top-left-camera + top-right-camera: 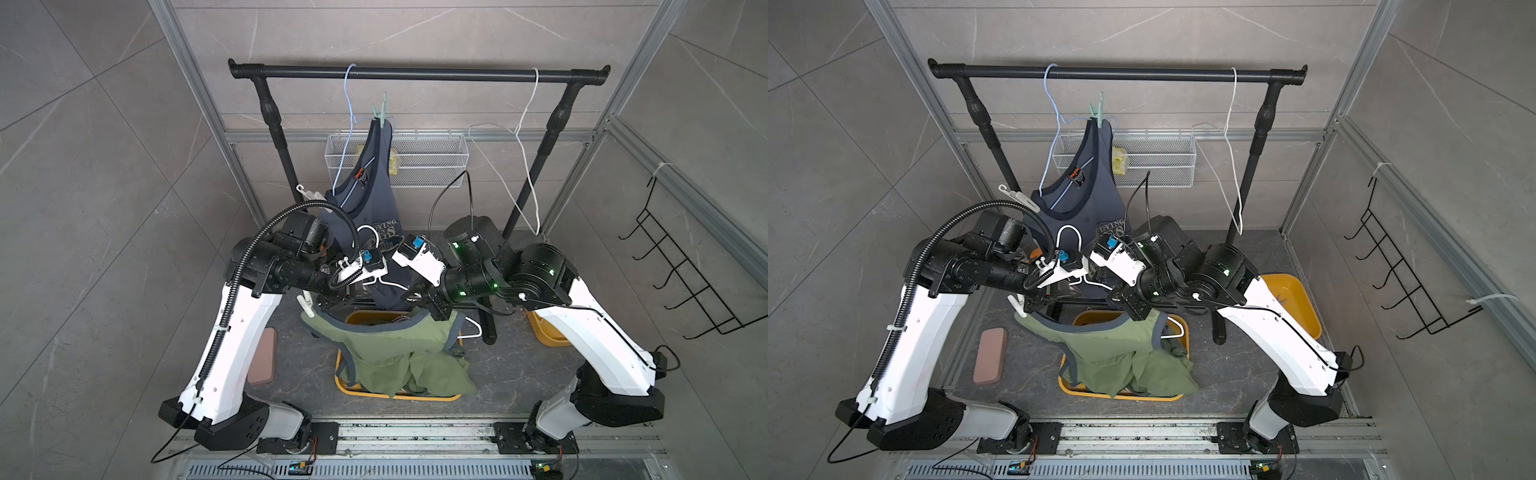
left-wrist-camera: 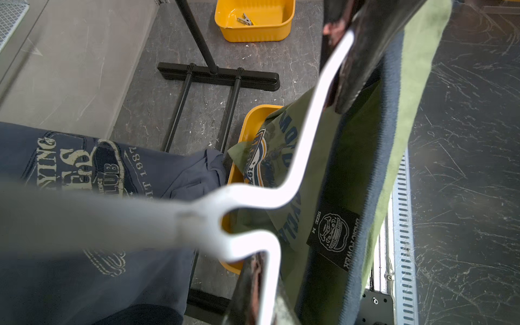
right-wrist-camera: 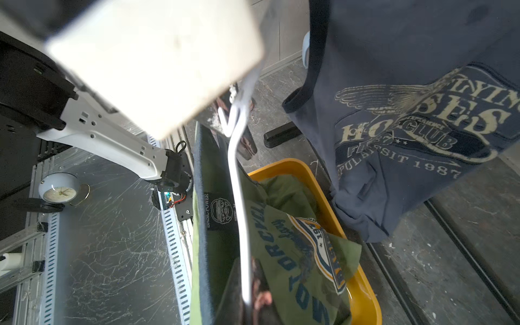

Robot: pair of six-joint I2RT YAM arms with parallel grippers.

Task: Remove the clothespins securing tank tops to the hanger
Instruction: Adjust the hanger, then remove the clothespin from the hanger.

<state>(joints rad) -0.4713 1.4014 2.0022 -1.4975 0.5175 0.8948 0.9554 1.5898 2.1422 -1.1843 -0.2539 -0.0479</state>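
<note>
Clothespins left to remove: a mint green plastic clothespin [image 1: 380, 111] and a white plastic clothespin [image 1: 309, 194] on the navy tank top [image 1: 374, 201] beyond the jaws, and a second white clothespin [image 1: 305, 305] beside the left gripper [image 1: 320, 307]. Its jaws, and those of the right gripper [image 1: 438, 316], are clamped on the white wire hanger [image 2: 309, 126] bearing the olive green tank top [image 1: 374, 336]. Under halfway, I judge.

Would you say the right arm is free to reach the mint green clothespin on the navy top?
Probably not yet: the right gripper is shut on the white hanger carrying the olive top. The mint green clothespin itself stands exposed up near the rail.
</note>
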